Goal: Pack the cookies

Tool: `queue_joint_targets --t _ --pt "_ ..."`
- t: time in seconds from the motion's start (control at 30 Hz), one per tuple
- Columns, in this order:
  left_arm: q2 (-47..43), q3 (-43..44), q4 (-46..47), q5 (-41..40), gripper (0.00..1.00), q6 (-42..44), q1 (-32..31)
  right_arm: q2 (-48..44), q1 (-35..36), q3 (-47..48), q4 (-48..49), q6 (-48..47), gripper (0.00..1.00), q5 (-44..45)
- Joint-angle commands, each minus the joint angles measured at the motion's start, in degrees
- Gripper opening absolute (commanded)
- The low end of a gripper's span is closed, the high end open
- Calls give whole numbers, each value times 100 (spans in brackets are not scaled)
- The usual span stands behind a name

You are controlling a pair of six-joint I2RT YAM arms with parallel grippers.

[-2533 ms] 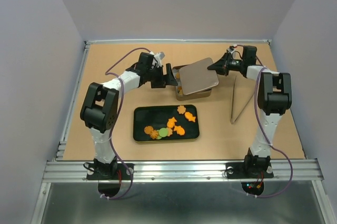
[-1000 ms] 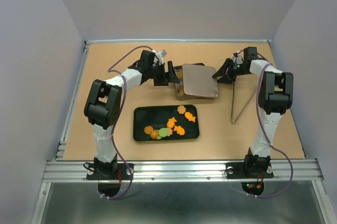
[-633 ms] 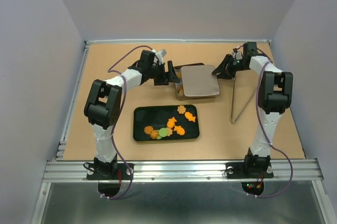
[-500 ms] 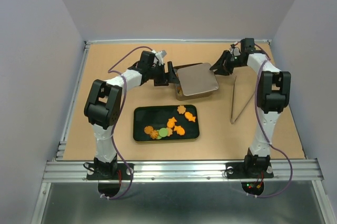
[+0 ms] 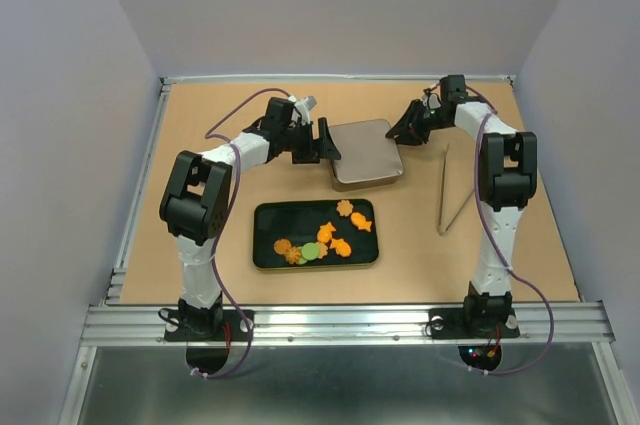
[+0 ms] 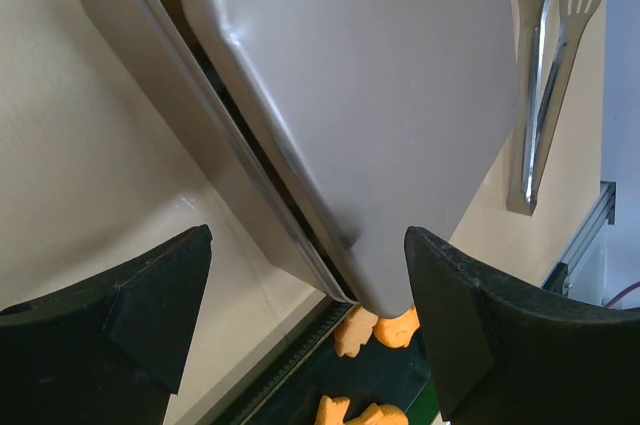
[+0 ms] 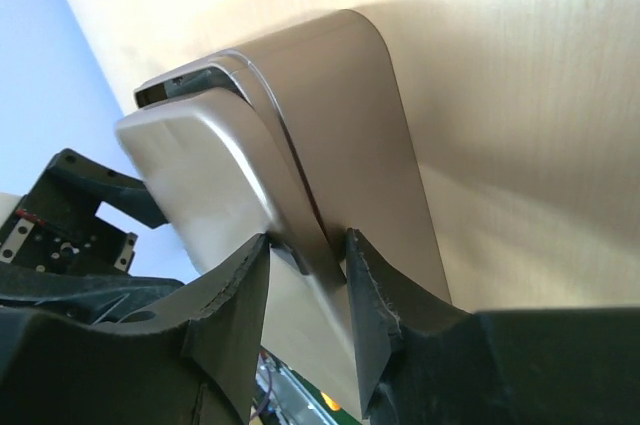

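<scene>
A metal tin (image 7: 360, 145) is set toward the far edge of the bench (image 5: 200, 145). Its lid (image 5: 362, 148) sits askew and is pinched at the far right corner by the nearly closed right gripper (image 5: 405, 127), while the left gripper (image 5: 325, 142) is held wide open and empty just beside the tin's left side. A black tray (image 5: 262, 245) is placed nearer the near edge, thin tongs (image 5: 445, 190) are laid toward the right edge, and the cookies (image 5: 325, 238) are spread in the tray.
</scene>
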Motion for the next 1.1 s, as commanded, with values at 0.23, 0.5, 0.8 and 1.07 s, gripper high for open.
queue_joint_targets --t 0.23,0.5,0.8,1.07 --pt "43 88 50 239 89 232 42 -201 44 -507 179 -44 39 483" --pt "184 254 6 274 89 285 42 1 53 133 205 439 36 580" --pt "289 422 15 274 88 258 94 317 114 653 188 589 36 501" --pt "228 457 94 327 88 197 121 248 290 601 188 545 36 404"
